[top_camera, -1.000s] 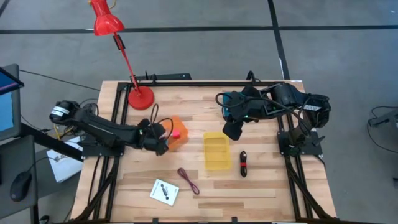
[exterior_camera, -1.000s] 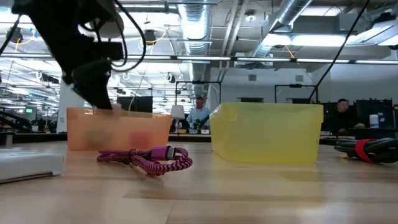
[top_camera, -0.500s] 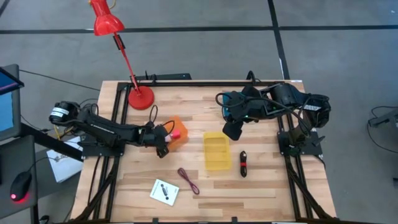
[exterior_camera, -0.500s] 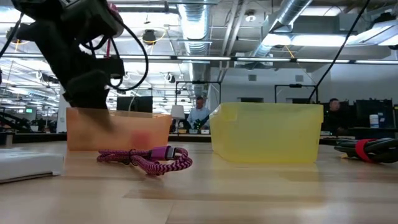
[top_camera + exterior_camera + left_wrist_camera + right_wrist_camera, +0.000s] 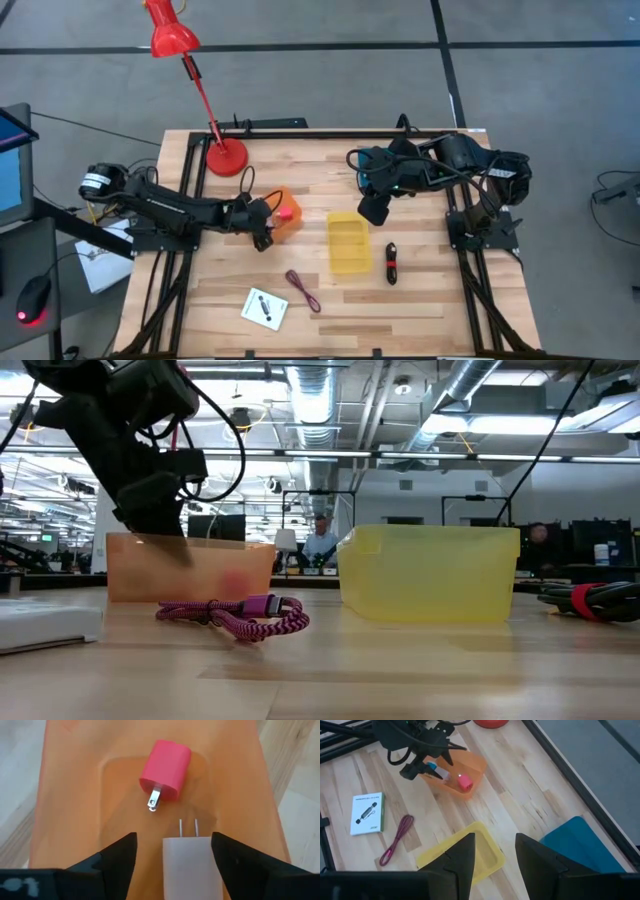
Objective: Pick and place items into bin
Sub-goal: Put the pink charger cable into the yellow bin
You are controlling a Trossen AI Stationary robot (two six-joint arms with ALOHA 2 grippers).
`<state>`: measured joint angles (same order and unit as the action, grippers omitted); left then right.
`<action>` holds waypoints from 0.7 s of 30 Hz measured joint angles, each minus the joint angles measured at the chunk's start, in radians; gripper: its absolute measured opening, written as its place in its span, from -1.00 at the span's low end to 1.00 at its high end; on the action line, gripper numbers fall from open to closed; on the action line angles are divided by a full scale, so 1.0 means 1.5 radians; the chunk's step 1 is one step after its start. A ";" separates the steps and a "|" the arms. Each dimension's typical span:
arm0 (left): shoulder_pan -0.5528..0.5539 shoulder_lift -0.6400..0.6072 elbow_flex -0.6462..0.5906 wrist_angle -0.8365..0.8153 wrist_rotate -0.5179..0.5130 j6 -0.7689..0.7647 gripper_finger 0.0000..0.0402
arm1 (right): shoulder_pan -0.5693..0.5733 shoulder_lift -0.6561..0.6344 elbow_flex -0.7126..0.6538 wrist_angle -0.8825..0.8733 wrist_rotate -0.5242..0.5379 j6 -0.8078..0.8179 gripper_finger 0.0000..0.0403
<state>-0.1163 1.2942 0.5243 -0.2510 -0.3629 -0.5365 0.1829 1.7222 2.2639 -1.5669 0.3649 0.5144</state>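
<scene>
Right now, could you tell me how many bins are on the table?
3: an orange bin beneath the left gripper, a yellow bin mid-table beside it, and a blue bin at the back under the right arm.

Lighting even and bright, mostly from overhead; ceiling strip lights [image 5: 330,452] show in low view w/ mild glare. High view: soft, short shadows under both arms on the worktop [image 5: 420,300], no hard edges. Low view: near worktop slightly soft, room behind sharper. Left wrist view: close-up, orange bin [image 5: 75,795] evenly lit and warm, the dark fingers at the frame edge a bit blurred. Right wrist view clear, slight edge distortion.
</scene>
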 joint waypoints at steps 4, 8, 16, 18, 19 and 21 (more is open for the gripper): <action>0.002 0.000 0.005 0.012 -0.003 -0.003 0.32 | 0.000 0.000 0.000 0.000 0.000 0.000 -0.33; 0.002 -0.006 0.062 -0.044 0.009 0.016 0.33 | 0.000 0.000 0.000 0.000 0.000 0.000 -0.33; -0.009 -0.047 0.295 -0.328 0.007 0.053 0.29 | 0.004 0.001 -0.017 0.004 0.003 0.004 -0.33; -0.019 -0.058 0.351 -0.358 0.007 0.083 0.29 | 0.013 0.001 -0.033 0.015 0.011 0.026 -0.33; -0.024 -0.064 0.374 -0.369 0.007 0.099 0.29 | 0.019 0.001 -0.044 0.021 0.019 0.038 -0.33; -0.036 -0.077 0.411 -0.377 0.007 0.126 0.29 | 0.037 0.001 -0.066 0.025 0.024 0.058 -0.33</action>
<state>-0.1704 1.1781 1.1402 -0.8161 -0.3531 -0.3479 0.2384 1.7236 2.1649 -1.5298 0.4012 0.6015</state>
